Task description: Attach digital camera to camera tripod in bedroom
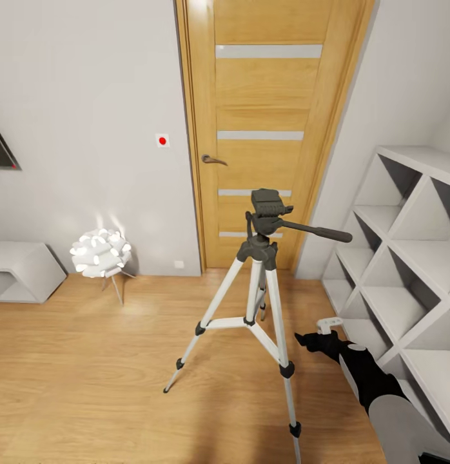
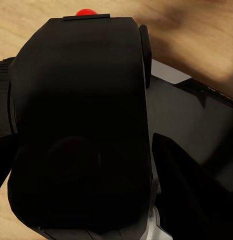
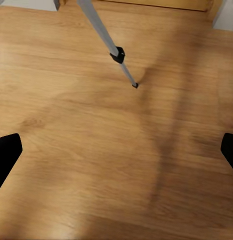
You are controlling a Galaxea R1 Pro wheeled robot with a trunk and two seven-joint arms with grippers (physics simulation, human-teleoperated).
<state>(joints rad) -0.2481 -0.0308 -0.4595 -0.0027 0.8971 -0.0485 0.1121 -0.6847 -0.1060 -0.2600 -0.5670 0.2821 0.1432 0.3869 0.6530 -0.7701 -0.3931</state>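
The camera tripod (image 1: 264, 258) stands on the wood floor in front of the door, its dark grey head (image 1: 269, 205) bare on top and its pan handle (image 1: 318, 231) pointing right. One silver leg (image 3: 107, 40) with its black foot (image 3: 135, 85) crosses the right wrist view. The digital camera (image 2: 81, 125), a black box with a red dot (image 2: 86, 12) on top, sits close up in the left wrist view, with my left gripper (image 2: 86, 100) shut on it. My right gripper (image 1: 315, 339) hangs low beside the tripod's right leg, open, its fingertips (image 3: 6, 150) far apart over bare floor.
A wooden door (image 1: 270, 96) is shut behind the tripod. White cube shelves (image 1: 405, 258) line the right wall, close to my right arm. A glowing white lamp (image 1: 100, 252) and a low white cabinet (image 1: 22, 270) stand at the left wall.
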